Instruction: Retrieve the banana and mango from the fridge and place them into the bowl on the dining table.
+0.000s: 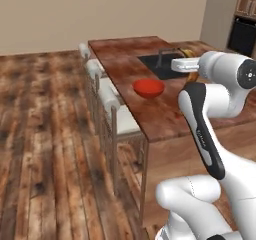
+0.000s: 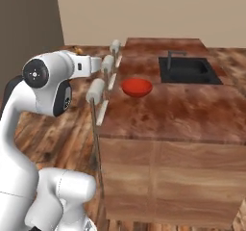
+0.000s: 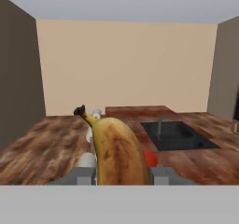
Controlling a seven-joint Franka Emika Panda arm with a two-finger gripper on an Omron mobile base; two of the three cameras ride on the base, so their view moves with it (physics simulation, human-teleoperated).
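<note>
My gripper (image 3: 122, 176) is shut on the banana (image 3: 116, 148), a yellow fruit with brown speckles and a dark stem that points away from the hand. A bit of the banana (image 1: 188, 53) peeks out above the wrist in the left base view. The red bowl (image 1: 148, 88) (image 2: 137, 87) stands on the dining table (image 1: 150, 116) (image 2: 182, 112), near its stool-side edge and beside the sink. The hand hangs short of the table, higher than its top, with the bowl (image 3: 150, 158) just past the banana. The mango and the fridge are out of view.
A black sink (image 1: 160, 64) (image 2: 187, 71) with a tap is set in the tabletop beyond the bowl. White-cushioned stools (image 1: 107, 96) (image 2: 98, 90) line the table's side. Wooden floor (image 1: 45, 134) lies open to the left.
</note>
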